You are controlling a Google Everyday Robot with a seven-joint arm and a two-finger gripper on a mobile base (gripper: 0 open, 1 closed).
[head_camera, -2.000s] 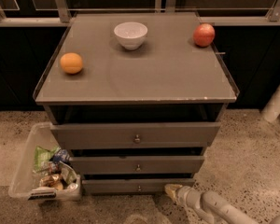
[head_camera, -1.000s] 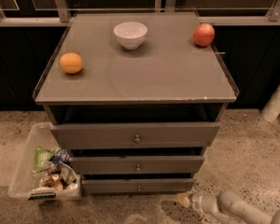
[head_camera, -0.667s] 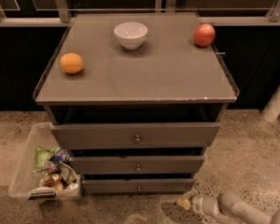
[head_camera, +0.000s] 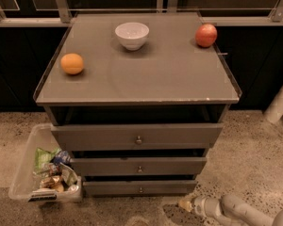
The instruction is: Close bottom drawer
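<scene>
Left of the grey three-drawer cabinet, just beside its lower corner: a clear rectangular plastic bin holding crumpled snack packets, one green, the rest too jumbled to tell apart. On the cabinet's top, from left: a round orange fruit, a white ceramic bowl with its inside partly hidden by the near rim, a red apple by the right edge. At the cabinet's foot: the slim grey-brown bottom drawer with a small round metal knob, lowest of three fronts; hard to judge from above how far out. Right of the cabinet's foot, apart from that drawer: the pale robot gripper, pointing left; released or clenched, cannot tell. Behind it, a light grey arm, cut off at the lower right.
</scene>
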